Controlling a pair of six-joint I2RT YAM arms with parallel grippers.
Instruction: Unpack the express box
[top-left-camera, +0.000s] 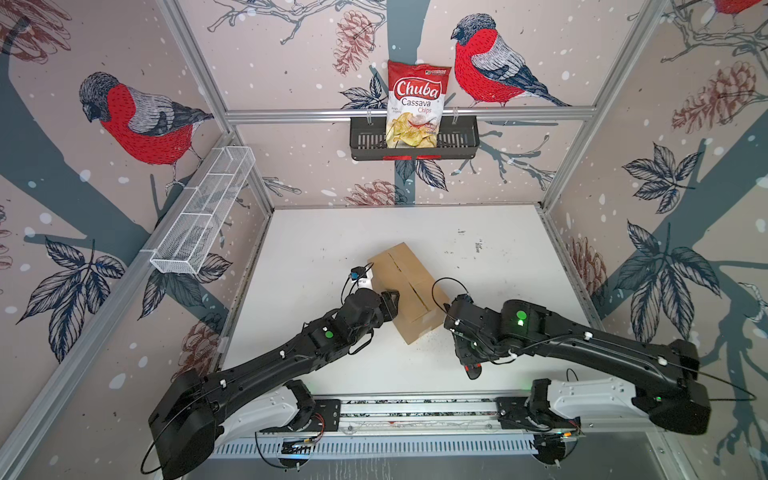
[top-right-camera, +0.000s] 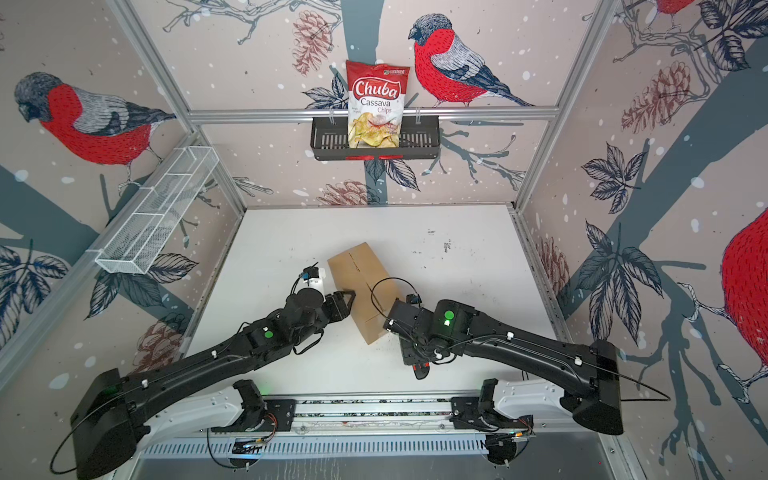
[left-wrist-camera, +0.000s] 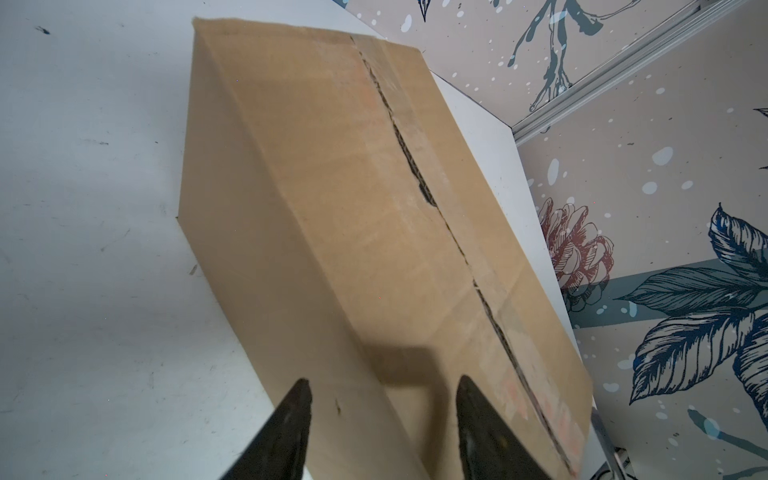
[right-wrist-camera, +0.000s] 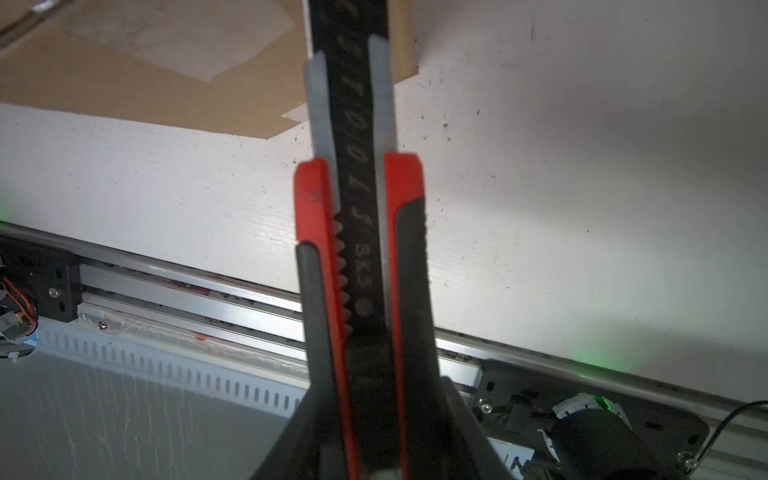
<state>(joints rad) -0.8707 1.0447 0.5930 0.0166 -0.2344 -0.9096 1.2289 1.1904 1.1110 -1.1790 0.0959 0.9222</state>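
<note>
Express box (top-left-camera: 409, 286) sits seam-up, skewed, mid-frame on the white table (top-left-camera: 498, 270) in both top views, left gripper (left-wrist-camera: 382, 382) parted over its long edge, right gripper (right-wrist-camera: 374, 386) clamped on a red-and-black utility knife (right-wrist-camera: 359, 232).

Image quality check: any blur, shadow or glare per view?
Both top views: evenly lit, box sharp. Left wrist: dark shadow on the box beside the right claw. Right wrist: knife close and blurry, green glow at the table edge.
</note>
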